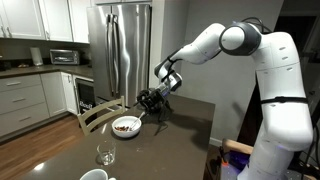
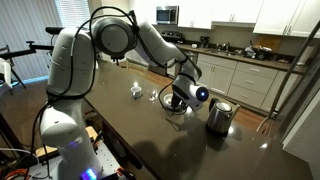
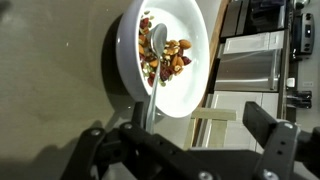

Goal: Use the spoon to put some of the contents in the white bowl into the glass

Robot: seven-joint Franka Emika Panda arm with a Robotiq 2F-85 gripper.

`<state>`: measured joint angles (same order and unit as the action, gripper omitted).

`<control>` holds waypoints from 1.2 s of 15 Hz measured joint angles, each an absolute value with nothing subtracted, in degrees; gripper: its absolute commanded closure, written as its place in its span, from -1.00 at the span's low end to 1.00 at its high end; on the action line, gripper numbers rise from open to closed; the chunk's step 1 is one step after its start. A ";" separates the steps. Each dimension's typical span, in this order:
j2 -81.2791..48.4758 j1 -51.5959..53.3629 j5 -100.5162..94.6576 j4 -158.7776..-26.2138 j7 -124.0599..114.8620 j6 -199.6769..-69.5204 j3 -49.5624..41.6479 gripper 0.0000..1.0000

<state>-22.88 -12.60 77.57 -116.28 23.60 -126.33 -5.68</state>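
The white bowl [image 3: 185, 30] holds a heap of brownish contents [image 3: 172, 60], and it also shows in an exterior view [image 1: 126, 126]. The silvery spoon [image 3: 155, 45] lies with its scoop in the contents, and its handle runs down over the rim toward my gripper. My gripper [image 3: 185, 125] hovers over the near rim with its fingers wide apart. The handle passes next to one finger and is not clamped. In both exterior views the gripper [image 1: 152, 100] [image 2: 183, 95] is just above the bowl. The clear glass [image 1: 105, 155] stands apart from the bowl and is empty.
A steel kettle [image 2: 220, 116] stands on the dark table close to the gripper. A white cup [image 2: 136, 91] stands further along the table. A wooden chair [image 1: 95, 115] sits at the table edge, with a steel fridge [image 1: 120, 50] behind it.
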 measured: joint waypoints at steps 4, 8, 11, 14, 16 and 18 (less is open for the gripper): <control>-22.74 -11.70 78.10 -117.43 23.89 -126.18 -5.69 -1.00; -22.76 -11.73 78.10 -117.77 26.92 -125.27 -6.08 -1.00; -22.87 -11.90 78.07 -117.73 31.58 -122.16 -6.93 -1.00; -23.40 -12.24 78.04 -117.22 35.14 -118.39 -7.91 -1.00; -24.08 -12.30 77.88 -116.49 36.62 -116.96 -8.35 -1.00; -24.89 -12.30 77.51 -115.57 37.36 -116.59 -8.48 -1.00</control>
